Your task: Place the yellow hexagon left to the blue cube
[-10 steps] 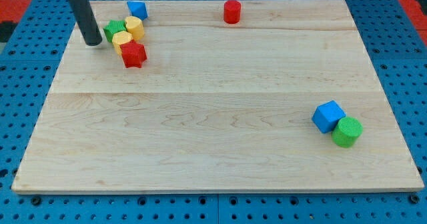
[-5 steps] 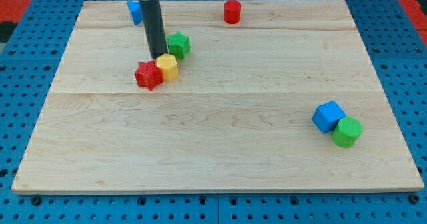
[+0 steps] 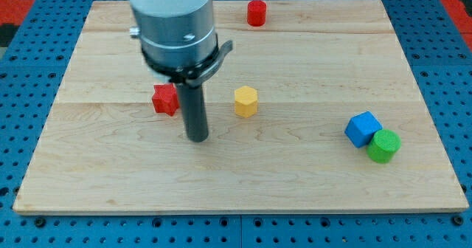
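Note:
The yellow hexagon (image 3: 245, 100) lies near the board's middle. The blue cube (image 3: 363, 128) sits at the view's right, touching a green cylinder (image 3: 383, 145) at its lower right. My tip (image 3: 196, 137) rests on the board, to the lower left of the yellow hexagon and apart from it. A red star-shaped block (image 3: 166, 99) lies just upper left of my tip. The arm's grey body hides the upper-left part of the board.
A red cylinder (image 3: 256, 13) stands near the top edge. The wooden board (image 3: 243, 181) lies on a blue perforated table. Other blocks seen earlier at the upper left are hidden behind the arm.
My tip moved from the upper left down toward the view's bottom. The yellow hexagon slid right, away from the red star. The green block and second blue block went out of sight behind the arm.

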